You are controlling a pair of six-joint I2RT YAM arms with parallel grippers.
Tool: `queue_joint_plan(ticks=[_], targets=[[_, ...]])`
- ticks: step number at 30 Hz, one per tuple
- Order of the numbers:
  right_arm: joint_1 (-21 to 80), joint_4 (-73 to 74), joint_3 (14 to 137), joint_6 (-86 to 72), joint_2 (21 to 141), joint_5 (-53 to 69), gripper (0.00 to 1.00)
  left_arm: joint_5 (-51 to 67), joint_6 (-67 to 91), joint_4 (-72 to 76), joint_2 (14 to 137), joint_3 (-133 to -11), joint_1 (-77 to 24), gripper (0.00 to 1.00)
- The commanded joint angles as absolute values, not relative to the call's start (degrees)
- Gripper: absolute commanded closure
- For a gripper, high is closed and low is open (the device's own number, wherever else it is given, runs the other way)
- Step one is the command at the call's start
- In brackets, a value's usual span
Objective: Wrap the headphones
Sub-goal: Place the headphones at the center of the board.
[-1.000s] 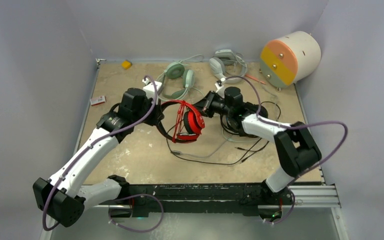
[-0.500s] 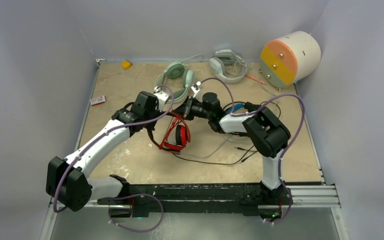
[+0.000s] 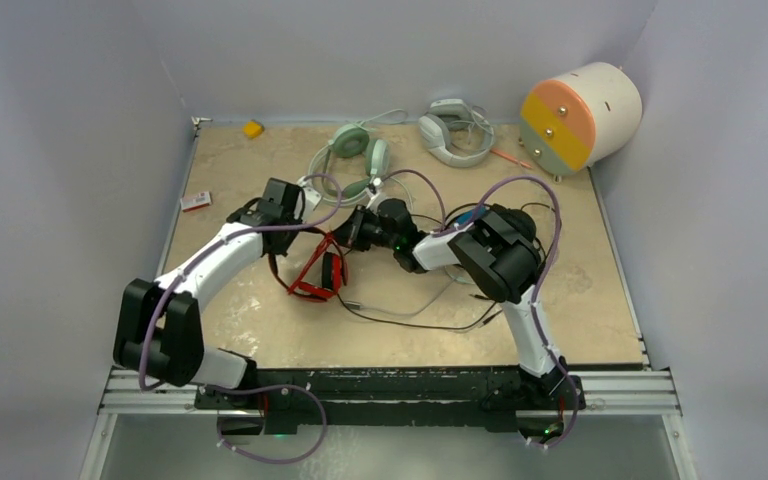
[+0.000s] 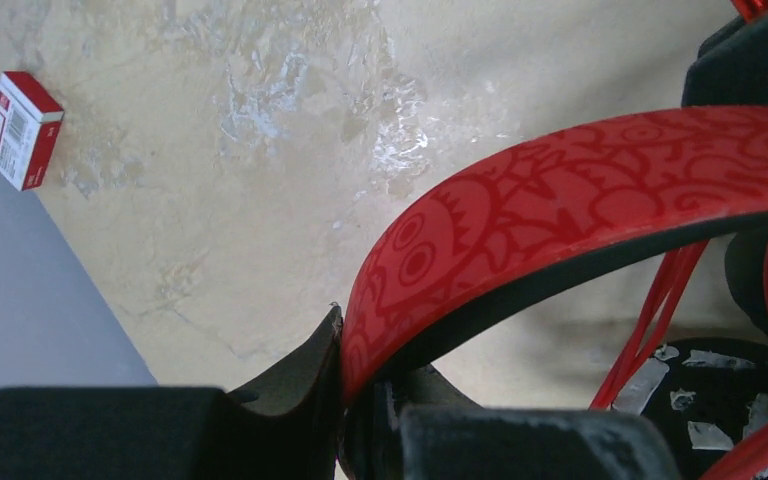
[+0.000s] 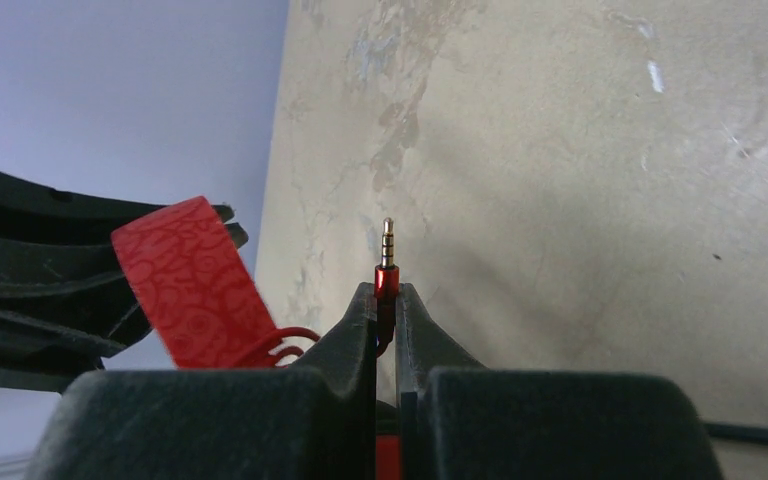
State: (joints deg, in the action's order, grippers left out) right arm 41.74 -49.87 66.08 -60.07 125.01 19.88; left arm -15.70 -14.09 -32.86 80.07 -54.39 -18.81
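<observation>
The left gripper is clamped on the headband of the red-and-black headset. The right gripper pinches its jack plug, and the cable seems only partly wound. The mint-green headset and a loose black cable lie unwrapped.

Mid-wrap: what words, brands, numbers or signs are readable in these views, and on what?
None readable.
Small red-and-white cardboard box by the left wall: print on its white face, too blurred to read.
Red patterned headband of the red-and-black headset: swirls and circles, no letters.
Red-sleeved gold audio plug: unmarked.
Cream drum with orange-and-yellow face: no text.
</observation>
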Motion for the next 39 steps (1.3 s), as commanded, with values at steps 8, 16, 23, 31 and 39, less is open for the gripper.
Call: queue_joint_plan(ticks=[8, 16, 23, 31, 39], targets=[[45.4, -50.0, 70.0, -58.1, 125.7, 0.1, 1.0, -15.7, -30.0, -34.0, 96.6, -60.2, -13.6, 1.0], [45.4, -45.9, 69.5, -57.2, 125.8, -2.7, 0.9, -14.5, -27.2, -34.3, 99.7, -62.5, -13.6, 0.53], [45.4, -41.2, 70.9, -54.9, 125.0, -3.9, 0.83, -15.8, -25.6, -34.6, 92.2, -63.0, -13.6, 0.24], [45.3, -35.6, 69.8, -53.2, 121.9, -4.7, 0.7, -16.1, -19.2, -37.3, 80.4, -63.1, -14.4, 0.2], [44.8, -27.1, 70.4, -51.5, 118.1, -8.0, 0.54, -10.9, 0.6, -35.1, 69.0, -64.6, -14.7, 0.15]])
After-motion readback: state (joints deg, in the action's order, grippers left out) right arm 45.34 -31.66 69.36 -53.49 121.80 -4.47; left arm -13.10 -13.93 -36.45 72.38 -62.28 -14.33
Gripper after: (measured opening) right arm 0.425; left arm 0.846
